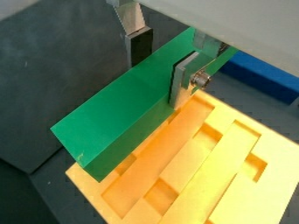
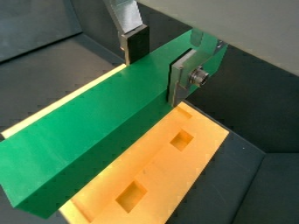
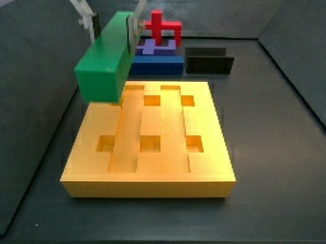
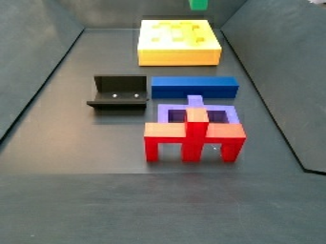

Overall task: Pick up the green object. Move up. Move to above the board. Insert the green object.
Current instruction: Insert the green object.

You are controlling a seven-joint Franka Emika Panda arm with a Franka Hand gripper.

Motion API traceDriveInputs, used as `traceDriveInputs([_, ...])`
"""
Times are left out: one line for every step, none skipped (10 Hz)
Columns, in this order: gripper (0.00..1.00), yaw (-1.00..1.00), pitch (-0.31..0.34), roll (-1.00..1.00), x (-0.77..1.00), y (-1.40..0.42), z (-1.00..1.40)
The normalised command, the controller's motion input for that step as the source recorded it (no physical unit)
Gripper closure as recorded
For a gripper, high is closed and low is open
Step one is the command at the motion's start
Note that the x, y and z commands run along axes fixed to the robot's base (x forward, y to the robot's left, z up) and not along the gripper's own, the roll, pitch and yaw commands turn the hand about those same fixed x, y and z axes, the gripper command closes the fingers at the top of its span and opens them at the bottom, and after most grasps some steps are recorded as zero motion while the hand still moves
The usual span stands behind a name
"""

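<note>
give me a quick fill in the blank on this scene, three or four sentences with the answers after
1. The end effector is shut on the ____ object.
2. The held bar hangs above the yellow-orange ____.
3. In a side view, the board shows ____ square holes.
4. In a side view, the red cross-shaped piece stands nearer the camera than the ____ slab.

Missing words: green; board; six; blue

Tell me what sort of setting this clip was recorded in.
Probably a simulated or lab assembly bench: a dark walled tray floor, toy-like pieces such as the board and fixture, and the end effector holding the green object over the board.
</note>
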Motion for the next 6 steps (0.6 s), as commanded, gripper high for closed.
traceDriveInputs([1.00, 0.04, -0.129, 0.20, 0.00, -0.24, -0.81])
traceDriveInputs([1.00, 0.08, -0.069, 0.25, 0.19, -0.18, -0.71])
traceDriveInputs([1.00, 0.07, -0.034, 0.29, 0.23, -0.16, -0.67])
traceDriveInputs([1.00, 0.07, -0.037, 0.28, 0.25, -0.17, -0.68])
traceDriveInputs([1.00, 0.02, -0.084, 0.23, 0.23, -0.21, -0.73])
traceDriveInputs([1.00, 0.00, -0.074, 0.10, 0.17, -0.19, -0.35])
